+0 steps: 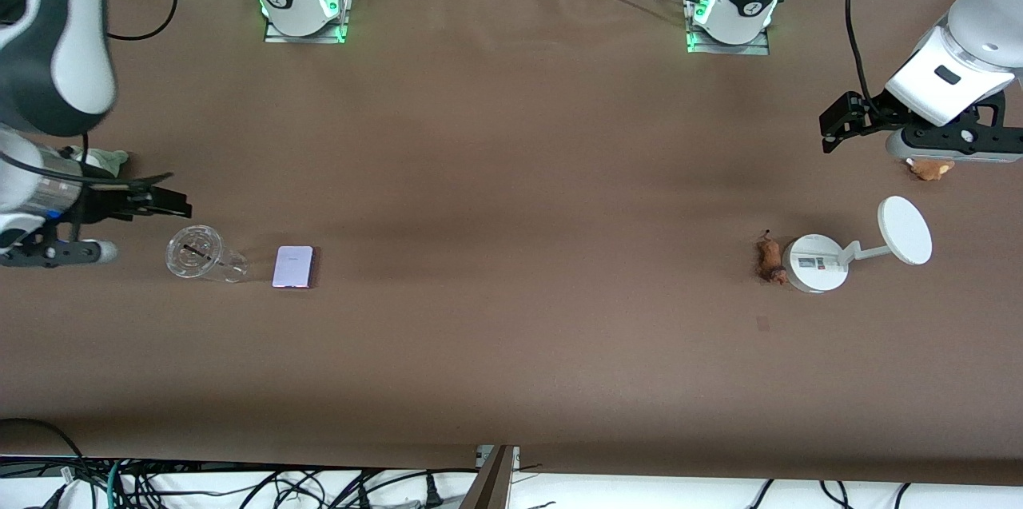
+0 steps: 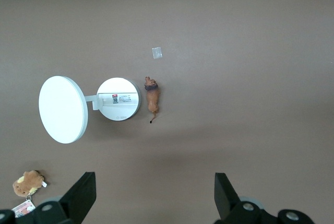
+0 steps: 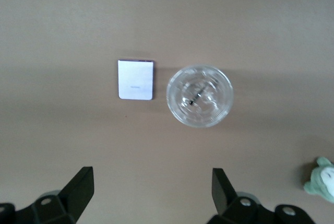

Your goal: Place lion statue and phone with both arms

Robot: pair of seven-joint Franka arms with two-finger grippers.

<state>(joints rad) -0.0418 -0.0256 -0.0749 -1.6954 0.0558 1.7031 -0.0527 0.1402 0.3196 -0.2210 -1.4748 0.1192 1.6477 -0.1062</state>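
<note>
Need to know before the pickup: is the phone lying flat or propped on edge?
Flat. The phone shows its whole pale face upward on the table, beside the clear cup.

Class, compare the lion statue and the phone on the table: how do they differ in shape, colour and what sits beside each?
The lion statue is a narrow reddish-brown figurine with a thin tail; the phone is a flat, pale lavender, nearly square slab.
The lion statue lies beside the white stand toward the left arm's end; the phone lies beside the clear cup toward the right arm's end.
Both rest on the table, ungripped.
</note>
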